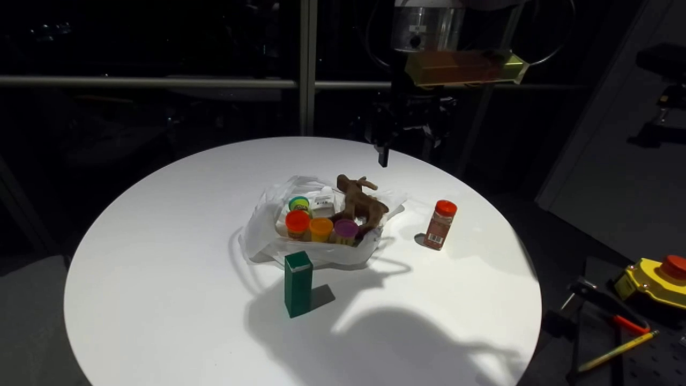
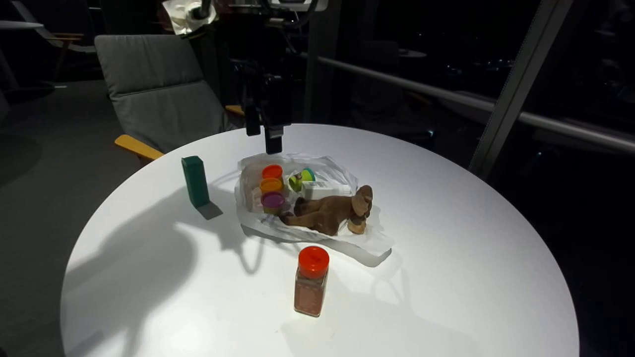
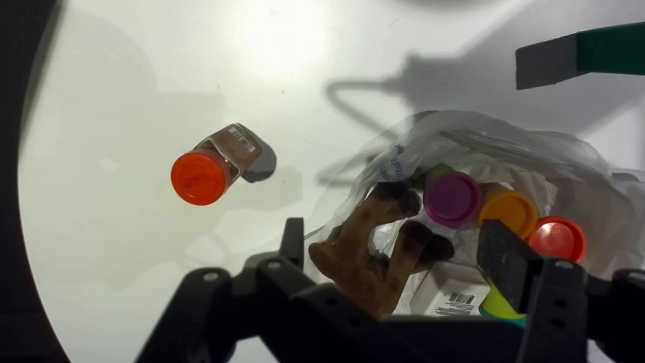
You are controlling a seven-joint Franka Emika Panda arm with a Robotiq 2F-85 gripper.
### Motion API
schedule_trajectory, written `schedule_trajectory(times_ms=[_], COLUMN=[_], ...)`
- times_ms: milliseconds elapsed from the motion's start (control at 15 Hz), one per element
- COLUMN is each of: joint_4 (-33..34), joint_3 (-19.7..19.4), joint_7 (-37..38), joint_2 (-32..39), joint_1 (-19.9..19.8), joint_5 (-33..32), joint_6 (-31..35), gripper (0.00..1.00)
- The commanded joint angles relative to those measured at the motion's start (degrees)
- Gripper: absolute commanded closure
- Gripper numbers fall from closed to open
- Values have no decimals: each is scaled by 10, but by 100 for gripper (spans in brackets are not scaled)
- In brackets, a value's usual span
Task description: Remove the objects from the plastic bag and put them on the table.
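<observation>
jaws apart; things lie in the plastic bag (image 1: 256,231)

the jaws hang higher than the tabletop (image 1: 161,289) in both exterior views, spread wide in the wrist view; the plastic bag lies open, crumpled around what it holds; in it a red-lidded tub (image 1: 298,224), an orange-lidded tub (image 1: 321,230) and a purple-lidded tub (image 1: 346,231) stand in a row, just beside one another; a brown toy animal (image 2: 325,213) lies near the purple-lidded tub; a white container (image 3: 448,282) sits between the toy animal and a tilted yellow-green tub (image 2: 301,179); outside the plastic bag, a green box (image 1: 298,285) and a red-capped jar (image 2: 311,282) stand upright on the tabletop, well apart.
</observation>
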Motion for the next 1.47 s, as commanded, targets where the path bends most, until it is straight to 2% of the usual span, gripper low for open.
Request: schedule_trajectory(times_ms=[0,267,467,600,1000,1400], joint_4=[21,114,204,269,431,536], joint_3=[3,5,5,-5,-37,-75], joint_7=[47,99,129,154,232,291], joint_2=[26,129,226,288,429,508], joint_1=[-7,-3,2,10,23,35], joint_5=[-8,31,88,102,103,81], joint_6=[40,75,102,95,73,47], gripper=[0,0,0,0,0,0])
